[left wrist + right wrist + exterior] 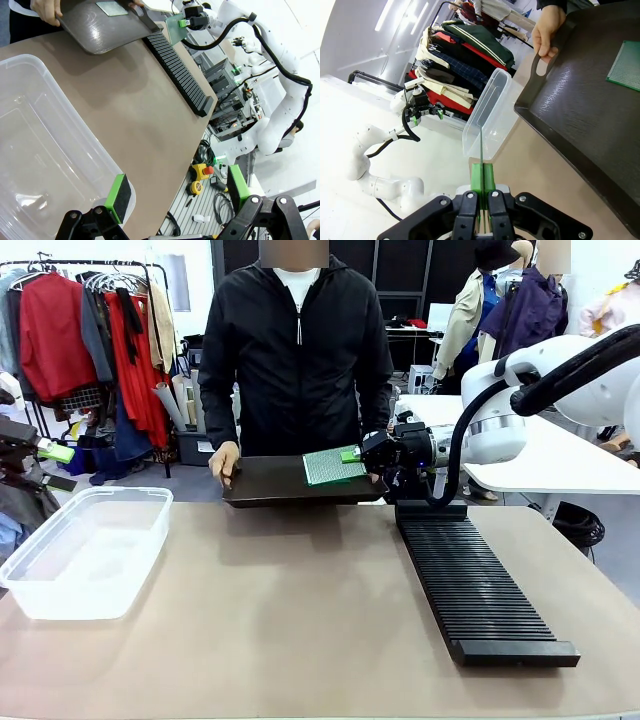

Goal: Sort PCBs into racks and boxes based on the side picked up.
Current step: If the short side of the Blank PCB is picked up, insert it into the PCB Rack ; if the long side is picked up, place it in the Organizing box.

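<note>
Fronting hung clothes point(50, 335), tan tabletop point(300, 620)

My right gripper point(483, 176) pinches a thin PCB point(481, 145) edge-on. A hand point(547, 32) holds the dark tray point(580, 115) nearby.

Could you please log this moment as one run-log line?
right gripper: shut on PCB edge-on | left gripper: open near clear tub | person's hand: holding tray with another PCB

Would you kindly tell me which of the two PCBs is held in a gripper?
The held PCB, clamped in the right gripper off the tray's edge; the flat PCB lies loose on the dark tray that the person holds.
</note>
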You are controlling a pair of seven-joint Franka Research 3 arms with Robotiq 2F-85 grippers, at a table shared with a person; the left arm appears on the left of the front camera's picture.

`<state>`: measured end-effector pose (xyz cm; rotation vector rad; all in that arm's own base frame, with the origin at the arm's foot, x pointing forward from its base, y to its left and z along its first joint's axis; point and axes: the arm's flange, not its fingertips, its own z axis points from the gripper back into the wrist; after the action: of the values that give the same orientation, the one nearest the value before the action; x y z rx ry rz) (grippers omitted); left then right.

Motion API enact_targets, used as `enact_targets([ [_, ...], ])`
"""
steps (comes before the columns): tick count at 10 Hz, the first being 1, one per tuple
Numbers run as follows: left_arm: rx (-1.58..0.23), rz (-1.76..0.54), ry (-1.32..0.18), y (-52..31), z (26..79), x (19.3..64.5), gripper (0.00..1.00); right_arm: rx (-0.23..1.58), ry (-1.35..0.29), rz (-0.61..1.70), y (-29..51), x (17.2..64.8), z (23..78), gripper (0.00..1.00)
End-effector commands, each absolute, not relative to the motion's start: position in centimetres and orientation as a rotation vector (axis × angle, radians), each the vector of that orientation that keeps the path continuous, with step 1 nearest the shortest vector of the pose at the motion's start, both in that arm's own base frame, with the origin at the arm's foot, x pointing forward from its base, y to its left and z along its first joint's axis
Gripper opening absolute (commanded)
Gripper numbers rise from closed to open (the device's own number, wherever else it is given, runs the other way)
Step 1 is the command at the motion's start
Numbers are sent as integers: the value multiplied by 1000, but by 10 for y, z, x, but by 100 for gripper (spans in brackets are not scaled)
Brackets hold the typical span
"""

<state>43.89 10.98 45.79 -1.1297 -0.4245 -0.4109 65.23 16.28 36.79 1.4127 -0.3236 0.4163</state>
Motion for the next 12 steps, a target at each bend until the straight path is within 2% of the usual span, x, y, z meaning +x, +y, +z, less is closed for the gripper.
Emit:
enact_targets([
  [1, -1137, -403, -421, 110, 460, 438, 100, 1413, -325, 420, 164, 652, 369, 0],
  [12, -1137, -403, -421, 110, 460, 438, 100, 1413, -325, 420, 164, 652, 369, 0],
])
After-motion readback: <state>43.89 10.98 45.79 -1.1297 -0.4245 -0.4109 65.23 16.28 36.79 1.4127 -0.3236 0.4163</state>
